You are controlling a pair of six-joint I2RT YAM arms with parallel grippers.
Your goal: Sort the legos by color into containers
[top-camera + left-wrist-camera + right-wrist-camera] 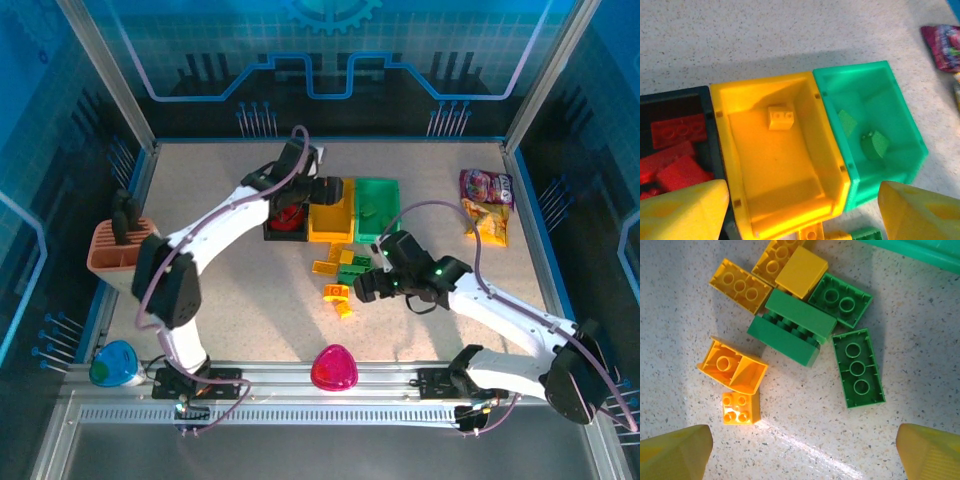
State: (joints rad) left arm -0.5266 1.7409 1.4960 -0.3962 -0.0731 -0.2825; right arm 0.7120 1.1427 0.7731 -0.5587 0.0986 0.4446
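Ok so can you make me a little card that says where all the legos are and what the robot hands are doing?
Black bin: red legos inside
Yellow bin: one yellow lego inside
Green bin: green legos inside
Table: loose legos, yellow and green
Left gripper: open, above the bins
Right gripper: open, above the loose legos

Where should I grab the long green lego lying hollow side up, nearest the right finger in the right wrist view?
Pinch the green lego across its narrow width, on the two long side walls near mid-length, coming straight down. It lies flat, hollow side up, with bare table along both long sides; its far end sits close to other green bricks.
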